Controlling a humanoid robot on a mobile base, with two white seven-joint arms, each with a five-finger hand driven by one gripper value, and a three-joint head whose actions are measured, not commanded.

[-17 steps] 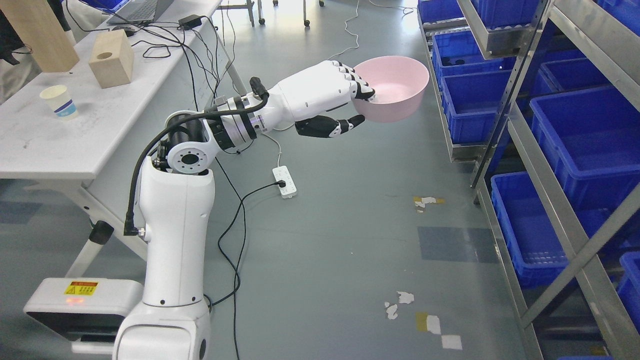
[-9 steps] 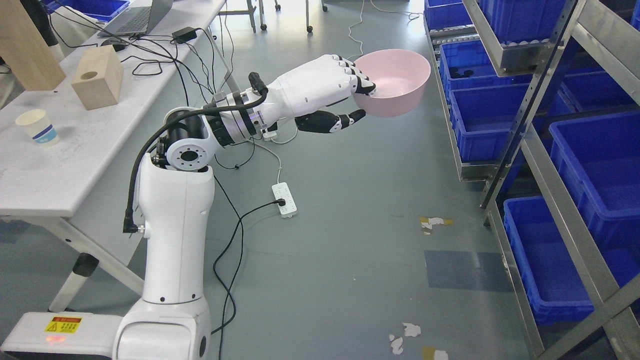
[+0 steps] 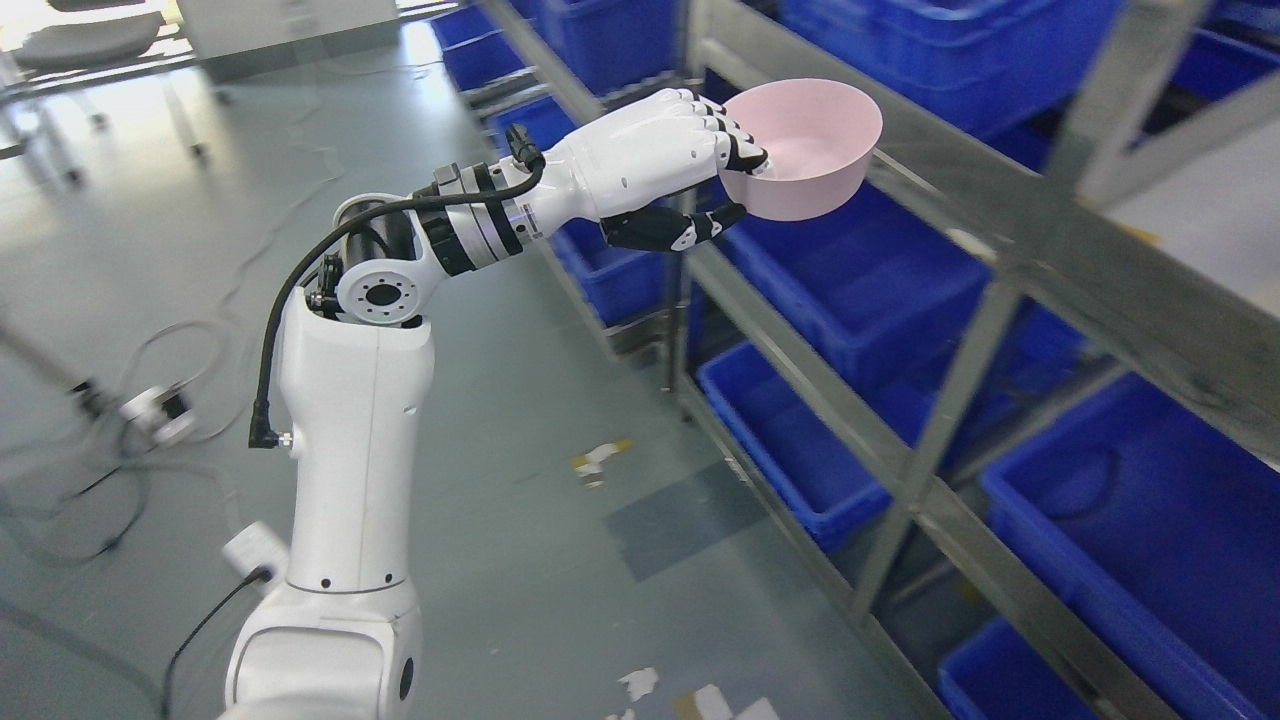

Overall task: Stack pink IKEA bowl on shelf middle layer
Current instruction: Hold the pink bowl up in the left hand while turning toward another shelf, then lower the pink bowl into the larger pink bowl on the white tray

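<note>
The pink bowl (image 3: pixel 805 148) is up in the air, upright with its mouth open to the ceiling, gripped at its near rim by the left hand (image 3: pixel 668 165): the fingers (image 3: pixel 735 145) hook over the rim into the inside while the thumb (image 3: pixel 665 229) presses from below against the outer wall, so the hand is clenched on the bowl and nothing else. The bowl hangs just in front of the metal shelf (image 3: pixel 1010 250), about level with one of its slanted rails, and it is not resting on any layer. Blue bins (image 3: pixel 860 285) fill the layers below and behind it; no other bowl to stack onto can be seen. The picture is blurred, so fine detail of the rack is uncertain. The right hand is out of sight. As a judgement, the step in hand is the carry and approach to the shelf, with placement not yet begun. The next move calls for finding the middle layer, bringing the bowl over the rail without knocking it, keeping it level, and settling it before the fingers let go
</note>
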